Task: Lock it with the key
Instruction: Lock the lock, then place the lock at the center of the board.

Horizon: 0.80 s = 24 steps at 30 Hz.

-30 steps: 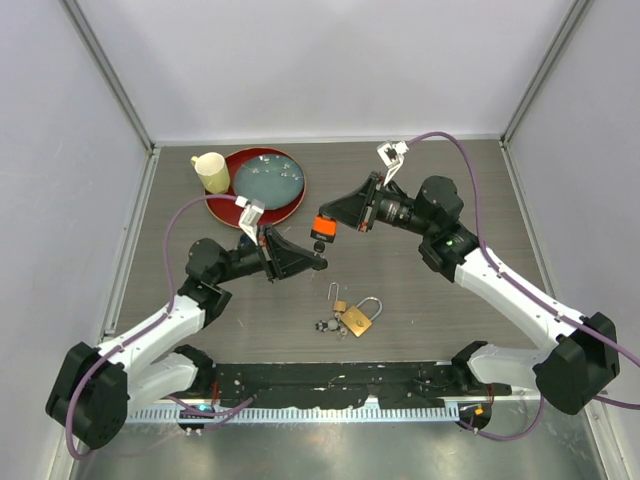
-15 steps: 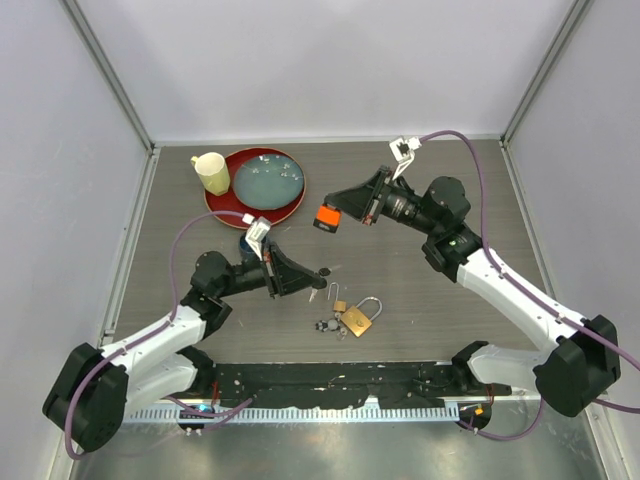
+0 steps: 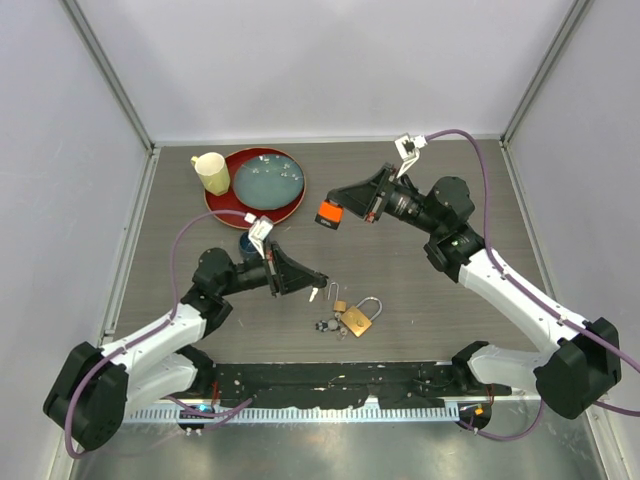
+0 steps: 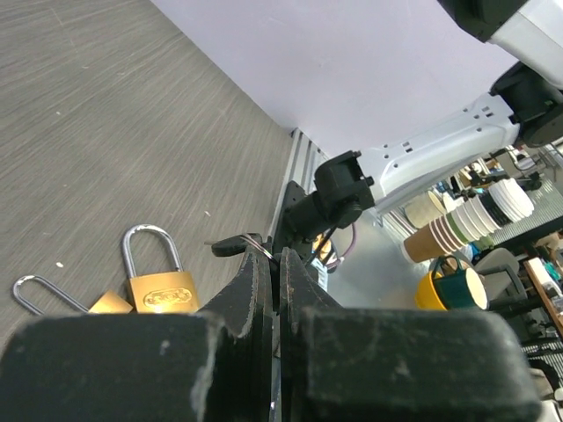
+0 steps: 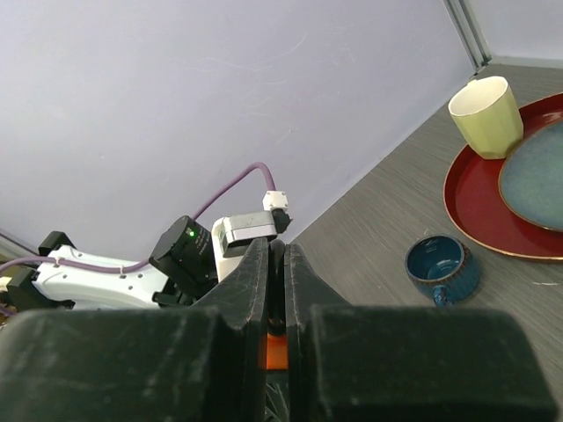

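Note:
My left gripper [image 3: 321, 281] is shut on a small key [image 3: 313, 293], whose silver blade hangs below the fingertips. In the left wrist view [image 4: 274, 257] the key's black head [image 4: 232, 246] shows by the tips. A brass padlock [image 3: 358, 318] lies just left of it on the table in the left wrist view [image 4: 160, 288], beside a smaller brass padlock [image 3: 340, 305]. My right gripper [image 3: 338, 208] is shut on an orange padlock [image 3: 327, 213], held above the table's middle. In the right wrist view [image 5: 277, 248] its orange body [image 5: 275, 352] sits between the jaws.
A loose bunch of keys [image 3: 325, 325] lies left of the brass padlock. A red tray [image 3: 285, 208] with a blue plate [image 3: 266, 181] and a yellow cup [image 3: 211, 172] stands at the back left. A dark blue cup [image 3: 246, 244] sits behind my left arm.
My left gripper has moved nearer and lower toward the brass padlocks, with the key now showing below its tips. My right gripper has drifted slightly back and right with the orange padlock.

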Motion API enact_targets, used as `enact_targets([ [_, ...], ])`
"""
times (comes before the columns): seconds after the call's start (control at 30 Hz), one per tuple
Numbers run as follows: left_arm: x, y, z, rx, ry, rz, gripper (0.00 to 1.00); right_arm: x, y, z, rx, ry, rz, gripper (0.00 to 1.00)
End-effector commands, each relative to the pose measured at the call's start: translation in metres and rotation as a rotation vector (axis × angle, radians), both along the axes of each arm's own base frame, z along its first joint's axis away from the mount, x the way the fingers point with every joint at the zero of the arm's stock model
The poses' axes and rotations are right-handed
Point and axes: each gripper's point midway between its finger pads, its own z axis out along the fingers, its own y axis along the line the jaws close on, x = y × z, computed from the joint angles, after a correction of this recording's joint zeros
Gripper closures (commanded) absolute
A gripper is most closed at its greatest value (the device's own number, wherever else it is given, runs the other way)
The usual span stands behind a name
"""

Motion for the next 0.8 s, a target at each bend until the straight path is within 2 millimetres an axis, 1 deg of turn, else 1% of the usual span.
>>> enact_targets([
  [0.0, 0.02, -0.005, 0.01, 0.02, -0.033, 0.054, 1.0, -0.003, -0.009, 0.017, 0.016, -0.072, -0.02, 0.99],
  [0.07, 0.026, -0.007, 0.005, 0.05, -0.012, 0.068, 1.0, 0.001, -0.009, 0.005, -0.008, -0.052, -0.022, 0.99],
  [0.1, 0.033, -0.008, -0.002, 0.071, 0.009, 0.084, 1.0, 0.002, -0.009, -0.003, -0.019, -0.038, -0.02, 0.99],
  [0.17, 0.039, -0.009, -0.009, 0.104, 0.032, 0.095, 1.0, 0.005, -0.006, -0.016, -0.044, -0.02, -0.008, 0.99],
  [0.23, 0.046, -0.01, -0.017, 0.134, 0.064, 0.11, 1.0, 0.011, -0.002, -0.036, -0.076, 0.021, -0.002, 0.99],
  [0.3, 0.053, -0.008, -0.022, 0.15, 0.085, 0.132, 1.0, 0.012, 0.001, -0.051, -0.1, 0.044, 0.014, 0.99],
  [0.33, 0.056, -0.007, -0.028, 0.166, 0.111, 0.14, 1.0, 0.014, 0.001, -0.056, -0.107, 0.053, 0.014, 0.99],
  [0.4, 0.062, -0.001, -0.035, 0.178, 0.14, 0.169, 1.0, 0.017, 0.004, -0.071, -0.133, 0.078, 0.02, 0.99],
  [0.43, 0.063, 0.002, -0.041, 0.192, 0.164, 0.181, 1.0, 0.019, 0.005, -0.079, -0.147, 0.089, 0.022, 0.99],
  [0.5, 0.066, 0.009, -0.047, 0.199, 0.184, 0.207, 1.0, 0.023, 0.007, -0.094, -0.173, 0.117, 0.026, 0.99],
  [0.53, 0.066, 0.013, -0.054, 0.209, 0.201, 0.224, 1.0, 0.024, 0.008, -0.101, -0.188, 0.125, 0.027, 0.99],
  [0.57, 0.069, 0.019, -0.054, 0.208, 0.205, 0.246, 1.0, 0.026, 0.009, -0.107, -0.195, 0.141, 0.027, 0.99],
  [0.6, 0.07, 0.022, -0.056, 0.212, 0.214, 0.259, 1.0, 0.029, 0.011, -0.118, -0.209, 0.166, 0.033, 0.99],
  [0.63, 0.068, 0.027, -0.064, 0.228, 0.242, 0.273, 1.0, 0.029, 0.013, -0.123, -0.214, 0.177, 0.043, 0.99],
  [0.7, 0.072, 0.038, -0.065, 0.231, 0.249, 0.323, 1.0, 0.032, 0.017, -0.14, -0.229, 0.214, 0.052, 0.99],
  [0.73, 0.07, 0.044, -0.075, 0.25, 0.274, 0.34, 1.0, 0.033, 0.018, -0.144, -0.23, 0.221, 0.053, 0.99],
  [0.77, 0.073, 0.052, -0.078, 0.255, 0.286, 0.376, 1.0, 0.034, 0.02, -0.148, -0.234, 0.226, 0.051, 0.99],
])
